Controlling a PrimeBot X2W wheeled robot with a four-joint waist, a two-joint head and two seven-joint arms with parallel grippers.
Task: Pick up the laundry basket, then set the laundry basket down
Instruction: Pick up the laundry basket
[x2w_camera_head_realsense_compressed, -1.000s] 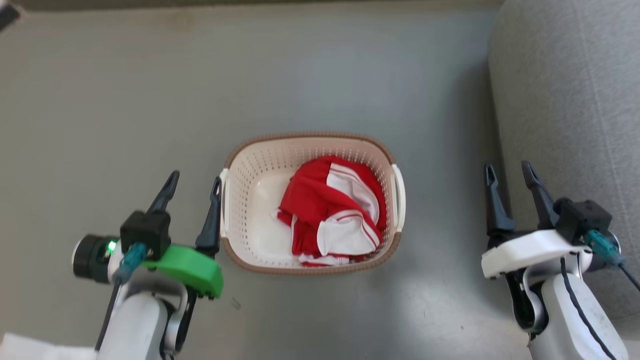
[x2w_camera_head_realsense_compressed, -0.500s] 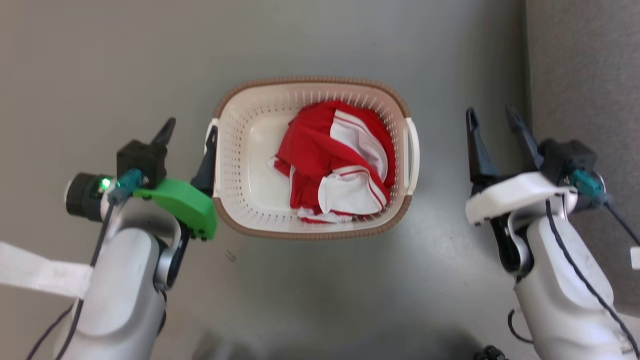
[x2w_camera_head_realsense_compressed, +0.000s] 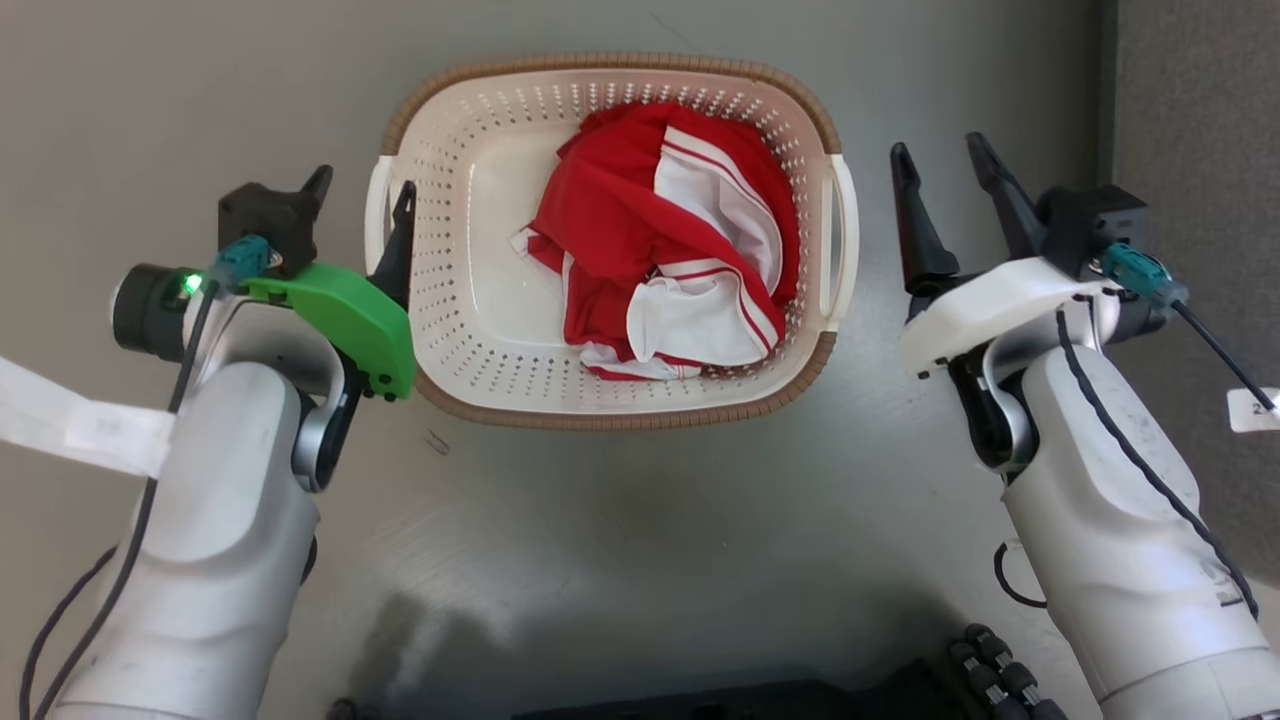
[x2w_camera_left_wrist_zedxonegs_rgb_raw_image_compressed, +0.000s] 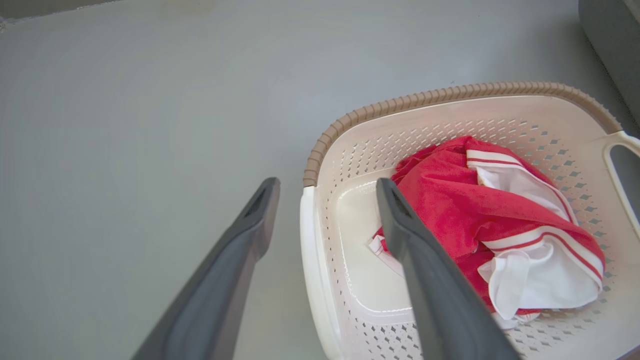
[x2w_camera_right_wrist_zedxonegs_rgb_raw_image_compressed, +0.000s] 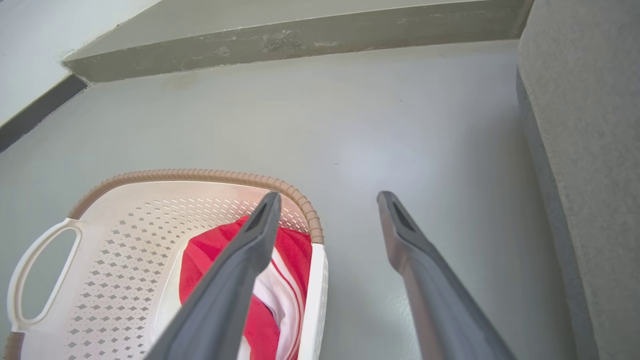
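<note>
The head camera has tipped down and both arms have edged inward. The left claw (x2w_camera_head_realsense_compressed: 362, 188), spread wide, now straddles the left handle (x2w_camera_head_realsense_compressed: 375, 215) of the cream-white perforated plastic laundry basket (x2w_camera_head_realsense_compressed: 610, 66) with a brown woven-look rim, standing on the grey floor (x2w_camera_head_realsense_compressed: 640, 520), long axis 9 to 3 o'clock. The right claw (x2w_camera_head_realsense_compressed: 937, 150), also wide, hangs just outside the right handle (x2w_camera_head_realsense_compressed: 845, 230), which lies at its 9 o'clock; it likely must shift there.

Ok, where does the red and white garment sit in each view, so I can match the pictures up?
Head view: garment top centre, in the right half of the laundry basket.
Left wrist view: garment right of centre, inside the basket.
Right wrist view: garment lower left of centre.
Shared landmark: the basket's brown woven rim.
</note>
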